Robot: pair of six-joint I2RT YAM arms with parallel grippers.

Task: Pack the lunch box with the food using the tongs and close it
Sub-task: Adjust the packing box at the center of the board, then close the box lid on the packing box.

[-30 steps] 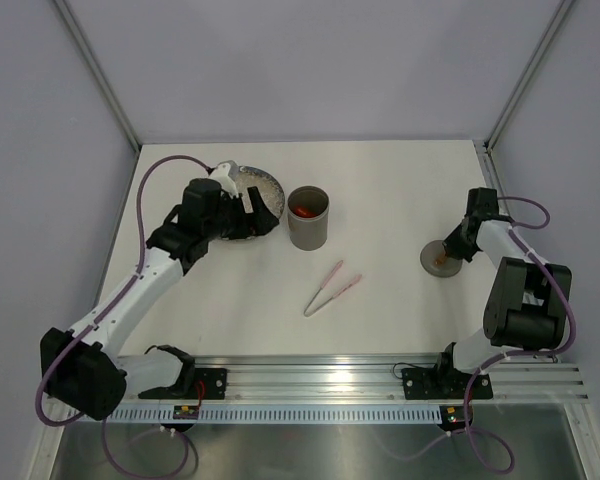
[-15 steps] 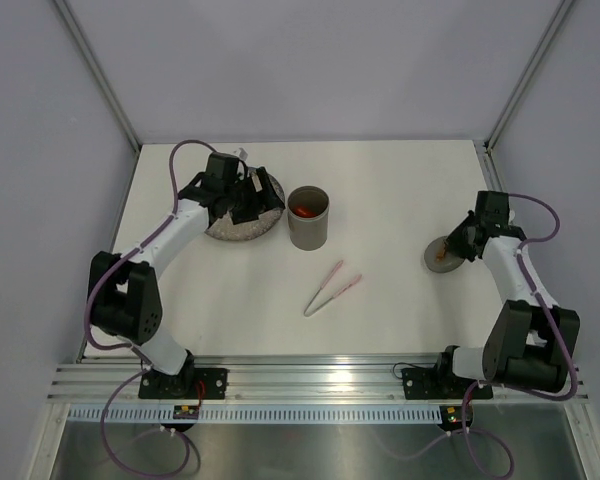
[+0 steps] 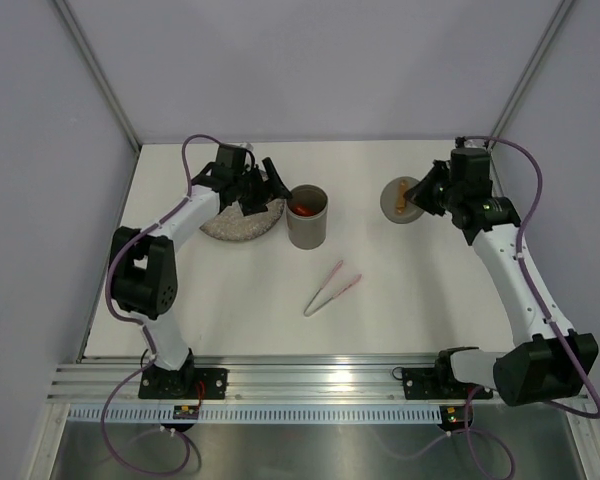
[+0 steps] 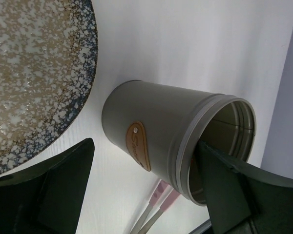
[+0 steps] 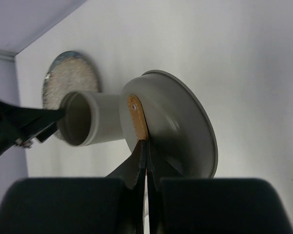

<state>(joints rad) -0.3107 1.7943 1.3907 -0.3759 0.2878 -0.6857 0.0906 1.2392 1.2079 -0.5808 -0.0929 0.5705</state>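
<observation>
- Lunch box (image 3: 308,225) stands upright and uncovered on the tabletop (image 3: 410,300); red and orange food (image 3: 301,210) shows inside it.
- Tongs (image 3: 332,288) lie flat on the tabletop, on the side of the lunch box nearer the arm bases; neither tool touches them.
- Speckled plate (image 3: 230,228) sits just left of the lunch box.
- Left tool (image 3: 263,188) hangs over the plate's edge beside the lunch box, jaws spread wide and gripping nothing.
- Right tool (image 5: 145,146) is clenched on the tan tab (image 5: 136,117) of the grey lid (image 5: 185,126); the lid is tilted, well to the right of the lunch box.
</observation>
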